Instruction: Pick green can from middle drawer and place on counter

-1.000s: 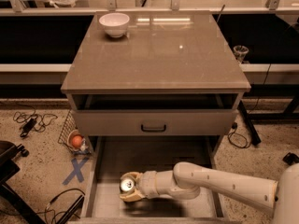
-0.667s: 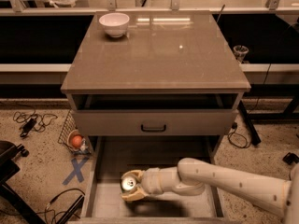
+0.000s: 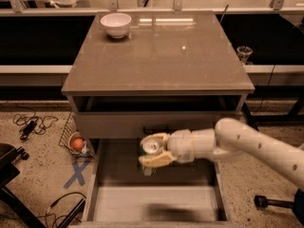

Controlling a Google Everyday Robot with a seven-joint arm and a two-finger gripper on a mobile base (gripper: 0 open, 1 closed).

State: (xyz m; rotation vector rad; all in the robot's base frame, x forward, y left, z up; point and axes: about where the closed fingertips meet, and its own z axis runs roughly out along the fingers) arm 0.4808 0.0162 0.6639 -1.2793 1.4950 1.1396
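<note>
Clasping the green can (image 3: pixel 152 147), seemingly, the hand (image 3: pixel 149 151) hovers over middle drawer (image 3: pixel 156 202).

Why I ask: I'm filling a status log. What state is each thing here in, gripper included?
gripper: shut on the green can, over the middle drawer.
green can: held in the gripper, silver top up, not yet on the counter.
middle drawer: pulled open.
counter: bears the white bowl.
white bowl: upright, at the counter's far left corner.
</note>
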